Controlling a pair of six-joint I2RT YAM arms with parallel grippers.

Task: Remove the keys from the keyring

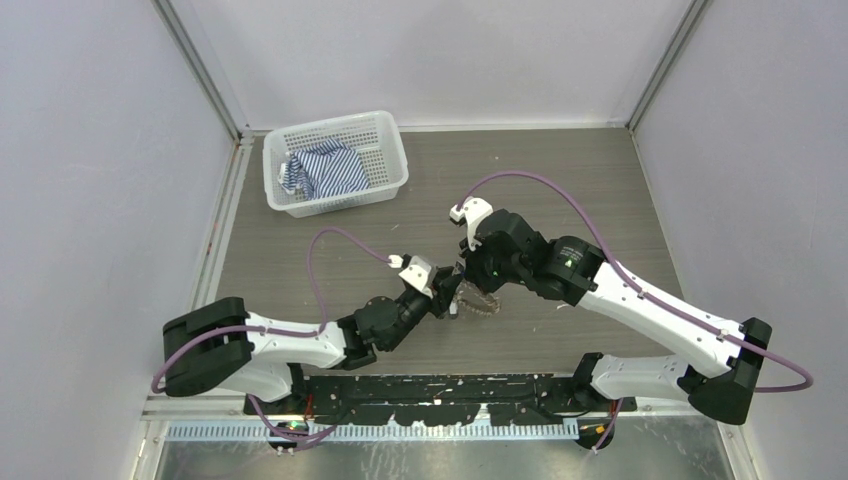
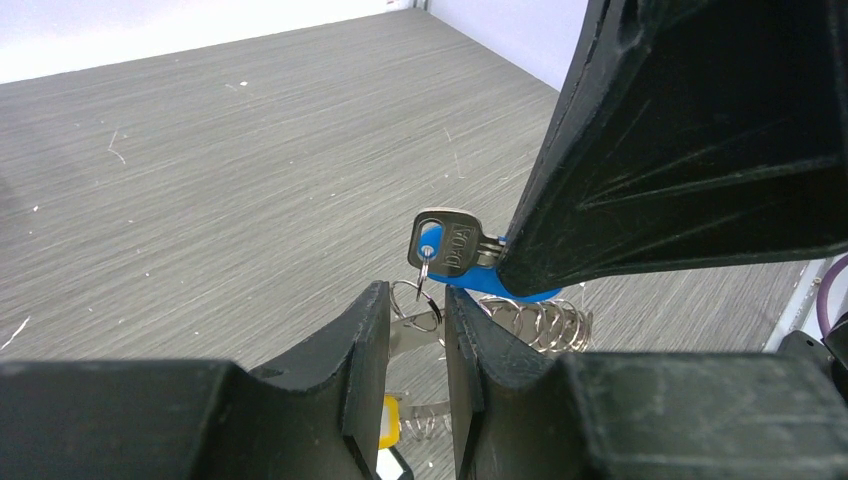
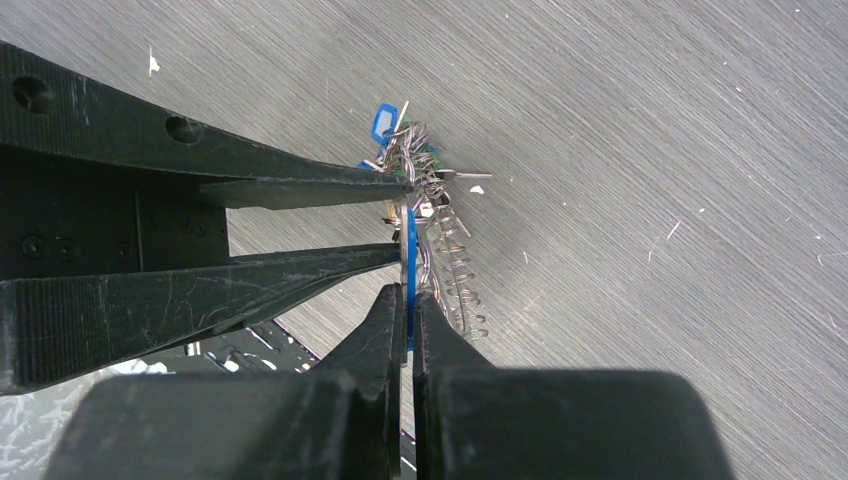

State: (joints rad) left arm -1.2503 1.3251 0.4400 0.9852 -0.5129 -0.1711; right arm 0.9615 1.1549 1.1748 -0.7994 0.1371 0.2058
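Right gripper (image 3: 405, 297) pinches blue key (image 2: 450, 245), bow out along fingers (image 3: 378, 335); left gripper (image 2: 415, 312) is part open around keyring (image 2: 545, 325).

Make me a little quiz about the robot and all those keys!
1. True or false: the white mesh basket holds striped blue-and-white cloth.
2. The right arm's jaws pinch: A) a silvery key with a blue plastic tag, B) a spoon, C) a red ball.
3. Fill in: the large metal keyring fringed with small keys lies nearer the arms than the ___.
Key: 1 true; 2 A; 3 basket.
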